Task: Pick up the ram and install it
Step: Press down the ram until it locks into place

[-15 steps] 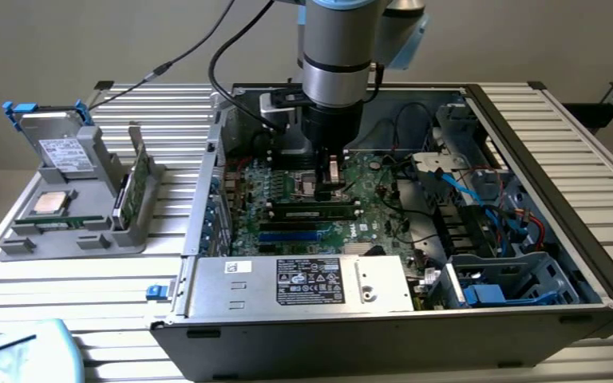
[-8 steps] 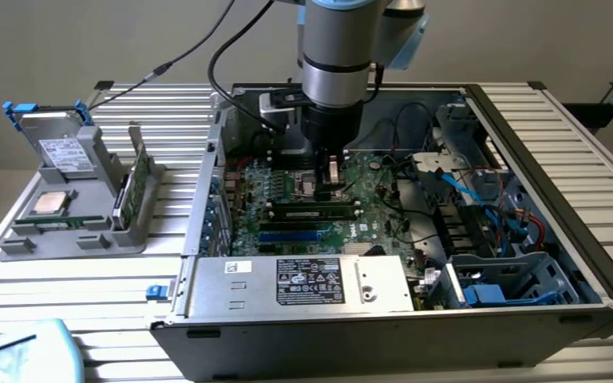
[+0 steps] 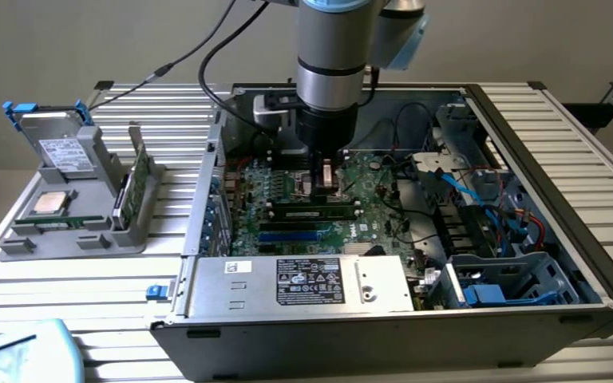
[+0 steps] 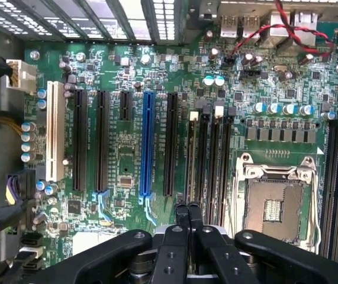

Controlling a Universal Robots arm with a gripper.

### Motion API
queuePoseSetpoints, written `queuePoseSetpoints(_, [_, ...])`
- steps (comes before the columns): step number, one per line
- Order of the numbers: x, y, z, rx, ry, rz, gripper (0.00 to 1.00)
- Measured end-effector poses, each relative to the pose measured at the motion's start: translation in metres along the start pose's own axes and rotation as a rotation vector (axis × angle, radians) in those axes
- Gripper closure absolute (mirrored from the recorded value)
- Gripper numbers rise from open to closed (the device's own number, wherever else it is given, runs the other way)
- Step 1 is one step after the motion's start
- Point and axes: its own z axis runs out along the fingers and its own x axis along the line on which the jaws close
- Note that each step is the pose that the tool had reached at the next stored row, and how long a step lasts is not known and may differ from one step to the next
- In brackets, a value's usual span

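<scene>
Fingers of the gripper (image 4: pixel 187 214) are pressed together with nothing visible between them, hanging low inside the open computer case (image 3: pixel 562 152) over the motherboard (image 4: pixel 127 171). Just beside the fingertips, the ram (image 3: pixel 309 213) sits in one of the black memory slots, lying level along the board. It carries a pale sticker whose print is too small to read. In the wrist view a brownish strip fills the slot in line with the fingertips, but I cannot tell for sure that this is the stick seen edge-on. Next to the memory slots lies the empty processor socket (image 4: pixel 275 204) with its metal frame, and further over a blue expansion slot (image 4: pixel 147 145) and a white one (image 4: pixel 54 130). At the case's near edge the silver power supply (image 3: pixel 301 283) bears a black-and-white label with certification marks, none legible. Well apart, at the exterior view's left, a grey holder (image 3: pixel 73 231) keeps a second green stick (image 3: pixel 136 179) upright, a square silver processor (image 3: pixel 51 203), and a drive (image 3: pixel 64 152) with a white label too small to read.
</scene>
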Motion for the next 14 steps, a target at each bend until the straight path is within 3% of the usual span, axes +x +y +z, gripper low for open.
queuePoseSetpoints(14, [0.0000, 0.0000, 0.0036, -0.0057, -0.0032, 0.226, 0.90])
